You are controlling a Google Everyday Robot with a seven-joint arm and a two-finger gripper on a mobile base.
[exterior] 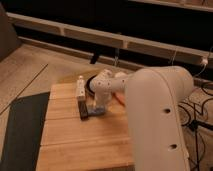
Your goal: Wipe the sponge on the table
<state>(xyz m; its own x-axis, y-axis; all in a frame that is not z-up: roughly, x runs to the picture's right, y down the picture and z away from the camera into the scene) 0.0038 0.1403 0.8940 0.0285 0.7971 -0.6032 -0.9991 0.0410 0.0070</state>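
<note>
The sponge (98,111), a small blue-grey pad, lies flat on the light-brown plank table (75,142), just right of a black bar-shaped object. My gripper (100,104) points straight down onto the sponge from above and is shut on it, pressing it against the wood. The white wrist (103,82) hides the sponge's far edge. My bulky white arm (157,120) fills the right side of the view and covers the table's right part.
A black remote-like bar (83,109) lies right beside the sponge on its left. A small white bottle (80,88) and a dark bowl (92,84) stand at the table's far edge. A dark grey mat (20,130) covers the floor to the left.
</note>
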